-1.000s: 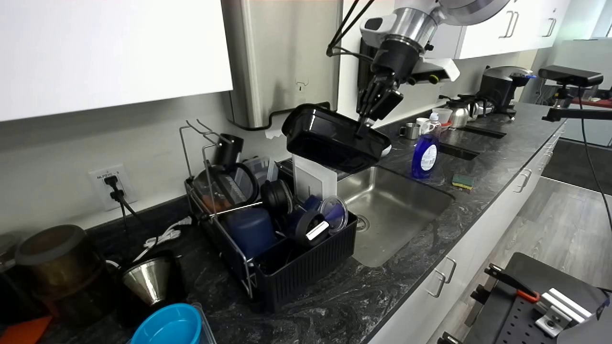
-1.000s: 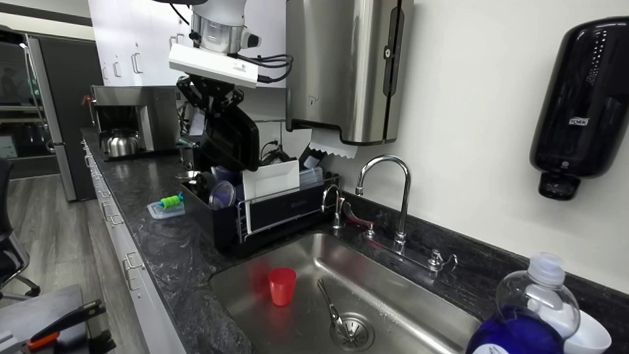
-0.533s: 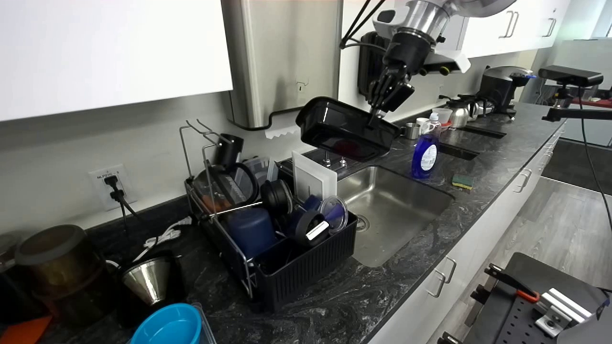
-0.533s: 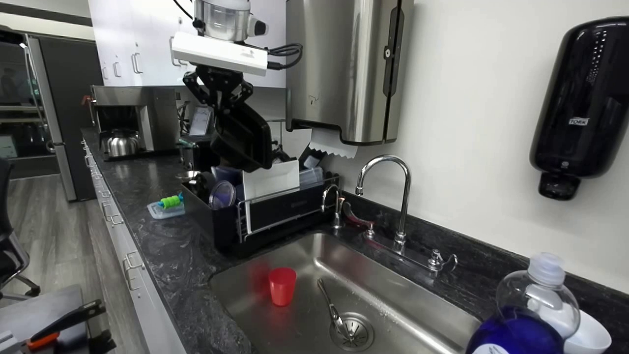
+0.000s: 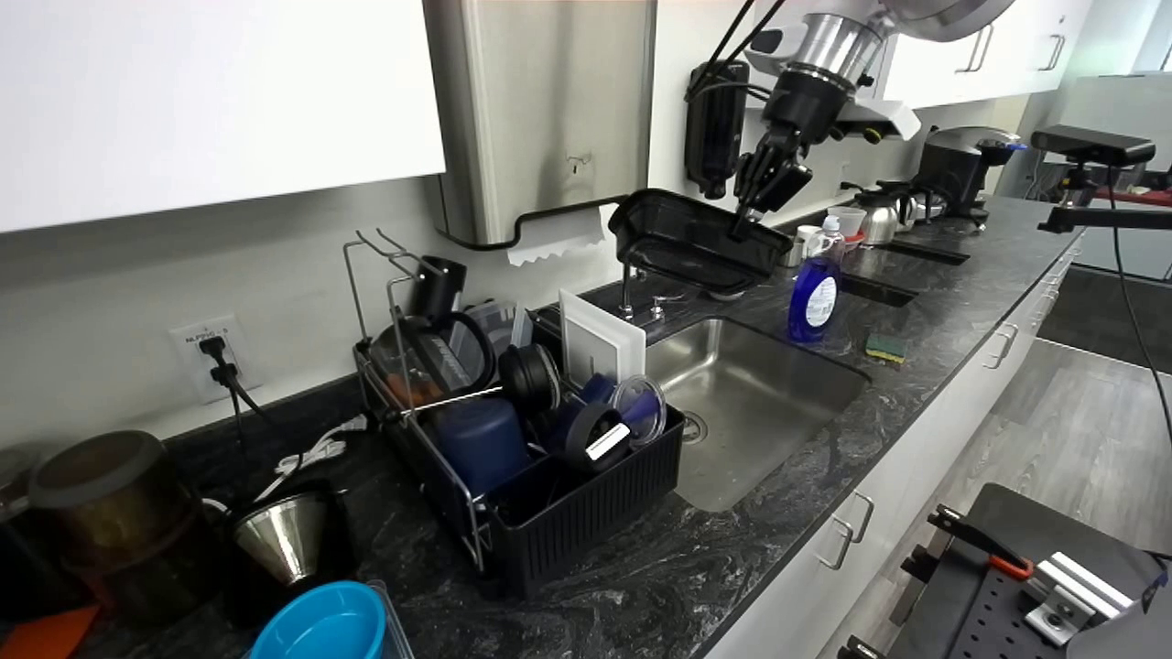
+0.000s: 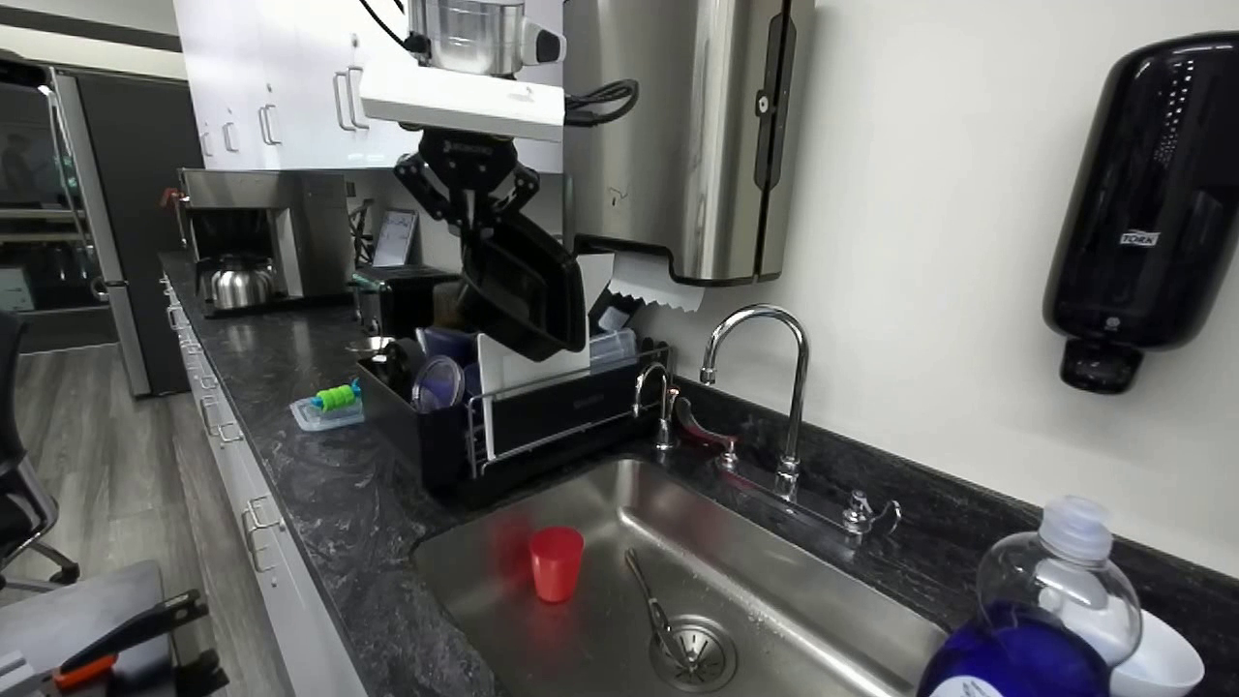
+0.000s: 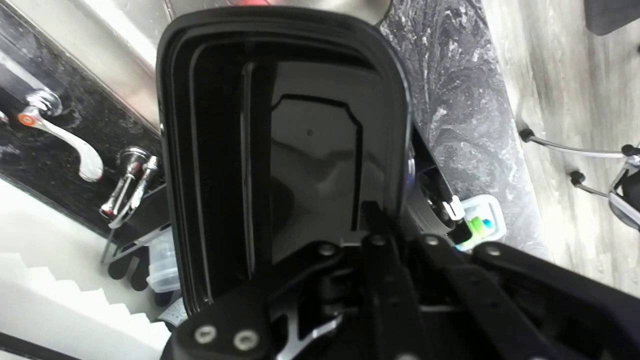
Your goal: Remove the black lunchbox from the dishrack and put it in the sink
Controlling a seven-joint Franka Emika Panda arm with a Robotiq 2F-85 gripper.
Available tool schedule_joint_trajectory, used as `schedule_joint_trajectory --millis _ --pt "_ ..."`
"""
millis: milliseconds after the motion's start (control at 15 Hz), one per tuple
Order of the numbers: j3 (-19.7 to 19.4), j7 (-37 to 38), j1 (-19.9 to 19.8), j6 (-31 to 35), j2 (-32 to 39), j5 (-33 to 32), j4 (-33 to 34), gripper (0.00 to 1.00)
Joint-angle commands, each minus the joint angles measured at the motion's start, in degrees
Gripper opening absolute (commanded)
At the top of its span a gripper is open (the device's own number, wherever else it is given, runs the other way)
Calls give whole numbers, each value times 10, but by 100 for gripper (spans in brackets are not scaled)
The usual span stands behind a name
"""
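My gripper [image 5: 743, 225] is shut on the rim of the black lunchbox [image 5: 691, 240] and holds it tilted in the air. In an exterior view the gripper [image 6: 474, 230] is at the top left of the lunchbox [image 6: 530, 295], whose open inside shows. In the wrist view the lunchbox [image 7: 310, 140] fills the middle, and the gripper [image 7: 387, 220] grips its near right side. The dishrack [image 5: 595, 517] stands lower, apart from the lunchbox. The steel sink [image 5: 760, 403] lies beside the rack; it also shows in an exterior view [image 6: 774, 581].
A chrome faucet [image 6: 800, 387] rises behind the sink. A red cup [image 6: 556, 566] and a utensil [image 6: 653, 605] lie in the sink. A white square plate [image 5: 604, 343] stands upright in the rack. A blue soap bottle [image 5: 813, 297] stands past the sink. A steel dispenser [image 6: 678, 136] hangs on the wall.
My gripper and the lunchbox have moved right in both exterior views, away from over the dishrack towards the sink. The lunchbox has turned so more of its inside shows. The grip stays shut.
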Motion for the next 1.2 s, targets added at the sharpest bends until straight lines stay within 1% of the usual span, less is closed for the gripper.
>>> schedule_joint_trajectory --millis 0,200,400,733,867,1133 --pt "4 33 -15 60 7 -26 -25 2" --pt "8 71 -21 112 20 -54 -54 2" --pt "8 112 -21 148 35 -83 -79 2" --pt "7 166 -20 175 52 -118 -107 2" --pt "9 190 -20 196 57 -133 -118 2" --pt "11 229 -20 264 73 -160 -143 2"
